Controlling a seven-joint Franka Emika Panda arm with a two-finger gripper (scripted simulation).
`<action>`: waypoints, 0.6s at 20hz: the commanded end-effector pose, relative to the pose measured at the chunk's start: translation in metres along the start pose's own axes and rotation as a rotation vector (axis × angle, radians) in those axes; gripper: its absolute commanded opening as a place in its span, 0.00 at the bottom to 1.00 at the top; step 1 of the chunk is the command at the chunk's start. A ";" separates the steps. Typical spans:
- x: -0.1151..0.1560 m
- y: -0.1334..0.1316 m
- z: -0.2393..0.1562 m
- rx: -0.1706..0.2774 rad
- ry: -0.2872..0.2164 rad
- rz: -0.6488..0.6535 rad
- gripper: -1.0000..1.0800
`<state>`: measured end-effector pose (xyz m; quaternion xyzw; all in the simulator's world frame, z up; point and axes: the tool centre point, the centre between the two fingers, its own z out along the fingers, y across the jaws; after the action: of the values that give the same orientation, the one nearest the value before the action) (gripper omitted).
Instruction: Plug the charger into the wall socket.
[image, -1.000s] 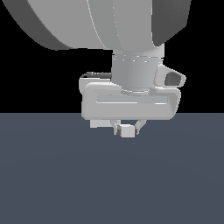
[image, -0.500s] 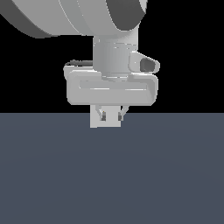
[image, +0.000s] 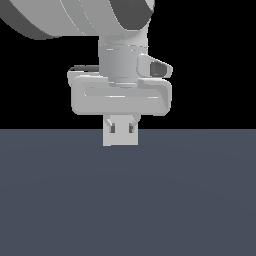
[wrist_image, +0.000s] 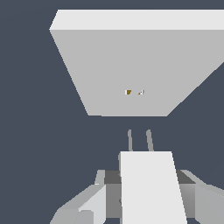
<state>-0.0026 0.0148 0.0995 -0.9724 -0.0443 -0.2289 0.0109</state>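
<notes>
My gripper (image: 121, 129) hangs from the arm at the centre of the exterior view and is shut on the charger (image: 120, 138), a small white block just above the dark floor. In the wrist view the charger (wrist_image: 151, 188) sits between my fingers (wrist_image: 89, 203), and its two thin prongs (wrist_image: 130, 140) point toward the wall socket (wrist_image: 131, 61). The socket is a pale square panel with two tiny dark holes (wrist_image: 128, 92) near its middle. A gap shows between the prong tips and the panel. The socket is in the exterior view.
A flat dark grey-blue floor (image: 128, 200) lies under the gripper and around the panel (wrist_image: 26, 131). The arm's large pale links (image: 75, 15) fill the upper part of the exterior view.
The gripper, still holding the charger, has moved toward the exterior view's left and slightly up in the picture over the last second.
</notes>
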 end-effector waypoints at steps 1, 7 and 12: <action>0.001 -0.001 -0.001 -0.001 -0.001 0.002 0.00; 0.001 -0.001 0.000 -0.002 -0.002 0.002 0.00; 0.005 0.000 0.002 -0.002 -0.002 0.001 0.00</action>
<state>0.0010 0.0155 0.0999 -0.9727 -0.0433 -0.2280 0.0101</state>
